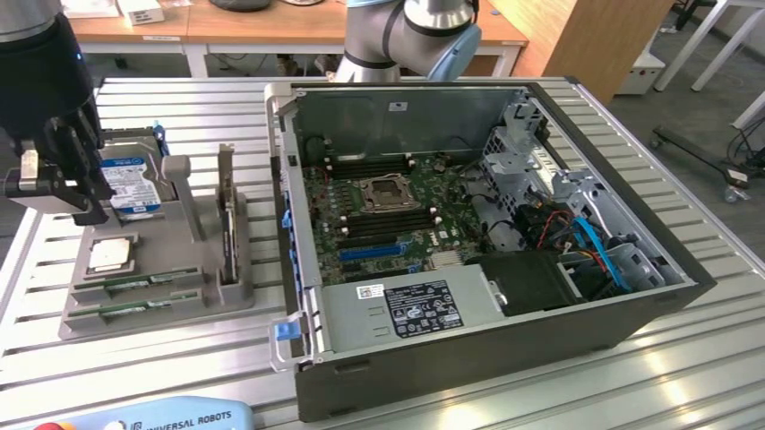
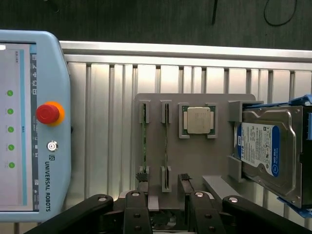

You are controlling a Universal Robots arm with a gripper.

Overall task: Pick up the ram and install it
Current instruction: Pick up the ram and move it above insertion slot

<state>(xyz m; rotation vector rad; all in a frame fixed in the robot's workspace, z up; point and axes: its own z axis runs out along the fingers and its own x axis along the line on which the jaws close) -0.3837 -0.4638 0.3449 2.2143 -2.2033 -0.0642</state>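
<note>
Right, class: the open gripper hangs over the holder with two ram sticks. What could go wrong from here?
1. One ram stick stands close beside the other stick; the open gripper could catch both or bump the neighbour.
2. The processor chip sits beside them in the holder; a drifting finger might knock it.
3. The memory slots in the computer case are narrow and crowd the socket; a tilted stick may jam.

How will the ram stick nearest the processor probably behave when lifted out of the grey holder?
The ram stick is thin and narrow, so probably light and fairly stiff, yet fragile if bent. It stands on edge in slots of the grey holder, so it may snag unless lifted straight.
</note>
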